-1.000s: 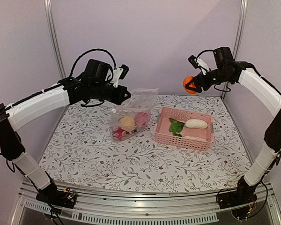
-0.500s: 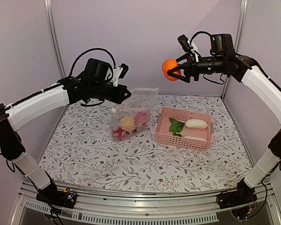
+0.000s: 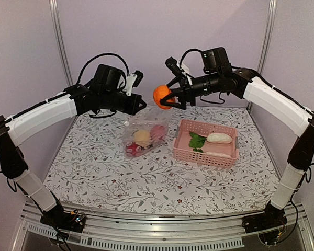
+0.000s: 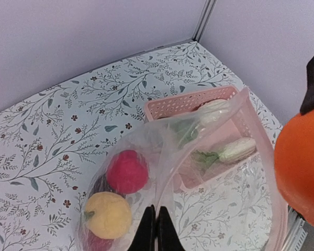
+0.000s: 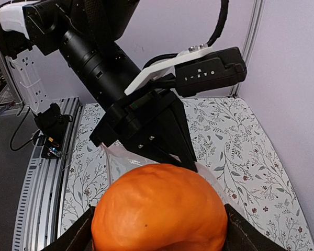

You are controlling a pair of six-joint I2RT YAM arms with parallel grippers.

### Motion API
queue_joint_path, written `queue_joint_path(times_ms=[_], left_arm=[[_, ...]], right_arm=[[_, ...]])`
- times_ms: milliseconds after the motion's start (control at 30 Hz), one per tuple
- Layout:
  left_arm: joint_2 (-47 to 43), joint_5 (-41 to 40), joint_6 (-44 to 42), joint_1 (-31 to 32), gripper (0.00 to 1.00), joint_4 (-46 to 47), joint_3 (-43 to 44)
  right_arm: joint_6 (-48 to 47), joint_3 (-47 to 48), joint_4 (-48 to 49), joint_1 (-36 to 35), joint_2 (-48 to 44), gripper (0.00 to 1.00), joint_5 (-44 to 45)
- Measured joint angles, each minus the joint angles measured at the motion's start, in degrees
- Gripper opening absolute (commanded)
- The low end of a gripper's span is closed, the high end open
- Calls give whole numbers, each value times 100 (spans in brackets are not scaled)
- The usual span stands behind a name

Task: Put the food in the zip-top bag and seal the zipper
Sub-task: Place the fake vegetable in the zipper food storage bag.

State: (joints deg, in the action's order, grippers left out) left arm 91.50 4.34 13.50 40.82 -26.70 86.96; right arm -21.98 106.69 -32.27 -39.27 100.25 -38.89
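My left gripper [image 3: 140,105] is shut on the mouth edge of the clear zip-top bag [image 3: 146,128] and holds it up open; its fingertips [image 4: 156,230] pinch the film. Inside the bag lie a yellow fruit [image 4: 107,214], a red ball [image 4: 126,171] and a dark maroon piece. My right gripper [image 3: 166,98] is shut on an orange fruit [image 3: 161,96], held in the air just above the bag's mouth; the fruit fills the right wrist view [image 5: 159,209] and shows at the right edge of the left wrist view [image 4: 301,167]. The zipper strip is not clear.
A pink perforated basket [image 3: 205,142] stands right of the bag, holding a green leafy piece [image 3: 197,140] and two white oblongs [image 3: 219,138]. The floral tablecloth [image 3: 146,183] covers the table. Walls and metal posts [image 3: 60,47] close the back and sides.
My right gripper has carried the orange fruit leftward from the back right to just above the bag's mouth. The left gripper and bag have stayed still.
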Motion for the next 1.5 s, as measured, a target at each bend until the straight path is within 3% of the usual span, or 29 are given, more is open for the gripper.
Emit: queue_joint_path(times_ms=[100,300,500,1000,1500], left_arm=[[0,0,2,0,0,-35,0],[0,-9,0,0,0,-101,0],[0,-24,-4,0,0,-111,0],[2,-24,-42,0,0,-109,13],[79,2,-39,0,0,-109,87]], right_arm=[[-70,0,83,-144,219,65,76],[-201,0,111,-275,518,84,343],[-315,0,122,-308,612,90,667],[-444,-35,55,-315,494,91,798],[-730,-501,4,-319,-229,91,1703]])
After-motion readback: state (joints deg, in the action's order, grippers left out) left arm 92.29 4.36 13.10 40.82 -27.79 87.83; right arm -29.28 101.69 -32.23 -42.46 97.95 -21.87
